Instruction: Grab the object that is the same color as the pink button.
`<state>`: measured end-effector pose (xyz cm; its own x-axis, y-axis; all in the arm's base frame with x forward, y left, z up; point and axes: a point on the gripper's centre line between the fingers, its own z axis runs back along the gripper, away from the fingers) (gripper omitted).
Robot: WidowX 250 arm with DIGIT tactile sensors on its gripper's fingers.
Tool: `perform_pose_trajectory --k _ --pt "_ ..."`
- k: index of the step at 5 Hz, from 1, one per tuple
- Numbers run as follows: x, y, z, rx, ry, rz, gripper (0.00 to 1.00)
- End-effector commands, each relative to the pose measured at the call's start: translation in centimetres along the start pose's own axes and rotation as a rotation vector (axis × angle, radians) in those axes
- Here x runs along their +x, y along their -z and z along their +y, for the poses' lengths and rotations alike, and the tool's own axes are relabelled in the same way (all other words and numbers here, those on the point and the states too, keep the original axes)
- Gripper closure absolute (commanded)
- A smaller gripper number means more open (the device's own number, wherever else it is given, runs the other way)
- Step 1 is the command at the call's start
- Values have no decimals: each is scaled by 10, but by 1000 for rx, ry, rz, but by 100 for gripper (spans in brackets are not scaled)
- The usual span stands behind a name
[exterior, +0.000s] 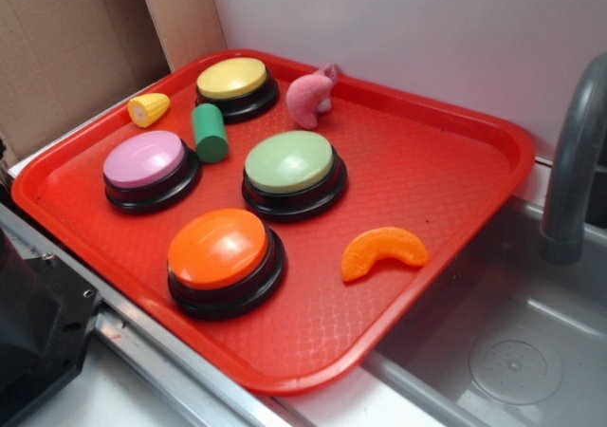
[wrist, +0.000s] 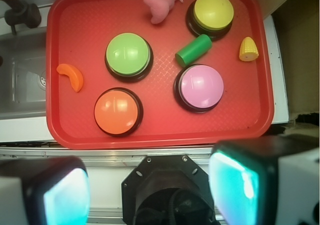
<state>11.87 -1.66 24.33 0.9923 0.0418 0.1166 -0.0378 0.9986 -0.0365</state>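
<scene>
Pink toy (wrist: 161,6) sits at the top centre of the wrist view, against the far rim of the red tray (wrist: 260,85). In the exterior view it is at the upper middle, just right of the yellow button (exterior: 236,85). The pink button (wrist: 201,87) is right of centre in the wrist view, and the colour match looks clear enough to me.

My gripper (wrist: 150,185) fills the bottom of the wrist frame, with the two glowing pads (wrist: 235,182) spread wide and nothing between them, so it is released. It hangs off the near edge of the tray, not over it.

The relation that counts is that the toy lies straight up-frame from the gripper, slightly right of its centreline, across the whole tray. The green button (wrist: 128,55) and the green cylinder (wrist: 194,50) flank that line, so I'd judge the lane between them fairly tight. The toy's long axis seems to run diagonally, from lower left to upper right in the wrist view, with the little curled end toward the rim.

Hard to read: the toy's far end blurs at the frame top, and I cannot tell whether it touches the rim. The gripper is not in the exterior view, where only a dark mount shows at the lower left.
</scene>
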Motion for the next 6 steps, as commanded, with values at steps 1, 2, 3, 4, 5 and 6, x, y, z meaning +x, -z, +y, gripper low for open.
perform_pose_trajectory --k 1,2,3,4,5,6 --pt "0 0 0 0 0 0 0" --pt "12 12 1 32 -23 -72 0" --pt "34 36 3 72 -130 -186 0" --pt "60 56 11 110 -211 -262 0" --pt "81 73 18 118 -257 -312 0" --pt "111 99 24 145 -274 -365 0"
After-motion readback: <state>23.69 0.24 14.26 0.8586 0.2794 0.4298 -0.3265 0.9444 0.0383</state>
